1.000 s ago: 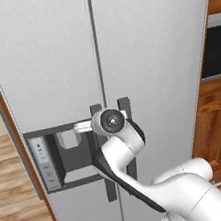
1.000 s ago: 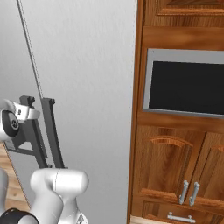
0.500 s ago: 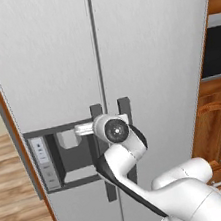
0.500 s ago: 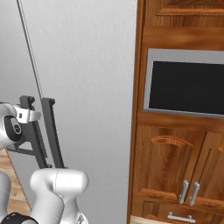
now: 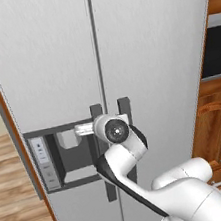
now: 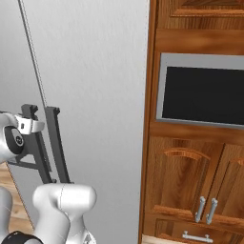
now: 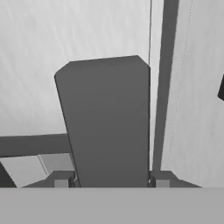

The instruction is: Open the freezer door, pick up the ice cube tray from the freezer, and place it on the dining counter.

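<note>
Right now the two-finger gripper (image 7: 111, 181) has its jaws apart, one tip on each side of the dark grey bar handle (image 7: 107, 122), w/ the bar between them. Behind the handle is the tall brushed-silver freezer door (image 5: 44, 62), shut. Its sunk-in dispenser panel (image 5: 64, 158) sits just beside the gripper. The wider plain silver door (image 5: 158, 49) is on the other side.
</note>
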Controlling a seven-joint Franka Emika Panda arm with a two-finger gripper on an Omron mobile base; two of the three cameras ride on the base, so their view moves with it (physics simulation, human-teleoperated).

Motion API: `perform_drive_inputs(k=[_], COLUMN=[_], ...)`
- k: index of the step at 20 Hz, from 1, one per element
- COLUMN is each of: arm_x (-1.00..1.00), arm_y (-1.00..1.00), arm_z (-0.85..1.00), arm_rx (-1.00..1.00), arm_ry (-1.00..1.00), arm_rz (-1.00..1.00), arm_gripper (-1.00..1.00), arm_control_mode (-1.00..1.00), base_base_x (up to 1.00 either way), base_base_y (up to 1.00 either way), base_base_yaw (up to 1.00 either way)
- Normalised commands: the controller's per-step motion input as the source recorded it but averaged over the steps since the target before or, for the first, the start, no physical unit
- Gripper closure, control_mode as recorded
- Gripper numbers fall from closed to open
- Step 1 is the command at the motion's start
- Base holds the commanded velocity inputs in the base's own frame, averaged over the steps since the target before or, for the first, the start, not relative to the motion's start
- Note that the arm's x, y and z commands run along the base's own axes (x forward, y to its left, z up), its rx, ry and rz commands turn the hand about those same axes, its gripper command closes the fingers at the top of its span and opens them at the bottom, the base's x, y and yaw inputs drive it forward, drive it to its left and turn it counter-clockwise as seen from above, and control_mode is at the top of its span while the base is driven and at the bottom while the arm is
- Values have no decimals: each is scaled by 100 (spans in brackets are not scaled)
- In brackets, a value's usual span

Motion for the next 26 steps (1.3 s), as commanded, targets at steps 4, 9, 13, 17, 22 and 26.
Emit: perform_drive_inputs(k=[4,9,13,17,22,26], arm_x=[0,-21,-59,-63,-48,-41], arm_y=[0,2,16,36,61,68], arm_z=[0,0,0,0,0,0], arm_rx=[0,0,0,0,-2,-3], arm_ry=[0,0,0,0,0,0], arm_rz=[0,0,0,-2,-3,-6], arm_gripper=[100,100,100,100,100,100], arm_control_mode=[-100,-100,-100,-100,-100,-100], base_base_x=[0,0,0,0,0,0], base_base_y=[0,0,0,0,0,0], base_base_yaw=[0,0,0,0,0,0])
